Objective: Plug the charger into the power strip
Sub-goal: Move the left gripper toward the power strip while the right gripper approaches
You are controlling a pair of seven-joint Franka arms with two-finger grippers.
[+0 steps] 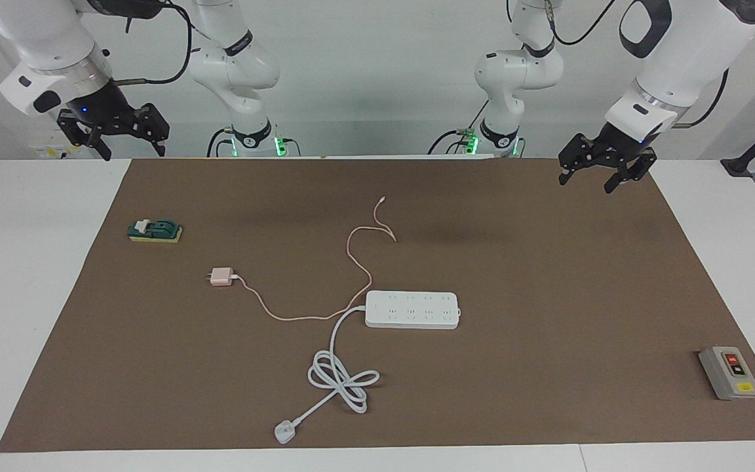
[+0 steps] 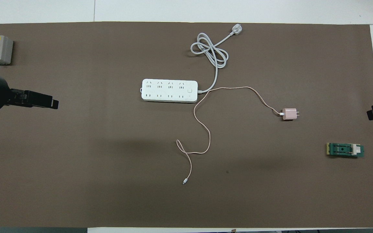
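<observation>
Lying flat on the brown mat (image 1: 548,295), the power strip (image 1: 412,309) is seen near the middle of the table, with its sockets facing up. Its thick white cord (image 1: 341,377) is looped in a loose knot farther from the robots, and the cord ends in a white plug (image 1: 284,432) close to the mat's edge.

The charger (image 1: 222,277) is seen lying on the mat toward the right arm's end of the table, well apart from the power strip and a little nearer to the robots. Its prongs are pointed away from the strip. Its thin pink cable (image 1: 358,262) is trailed past the strip's corded end and curled toward the robots.

The left gripper (image 1: 597,172) is held up in the air over the mat's edge at the left arm's end, with its fingers spread apart and nothing between them. The right gripper (image 1: 110,134) is held up over the white table (image 1: 23,262) beside the mat at the right arm's end, also spread wide and holding nothing.

A small green block (image 1: 155,230) is seen on the mat at the right arm's end. A grey box (image 1: 729,372) with red and black buttons is seen at the left arm's end.
</observation>
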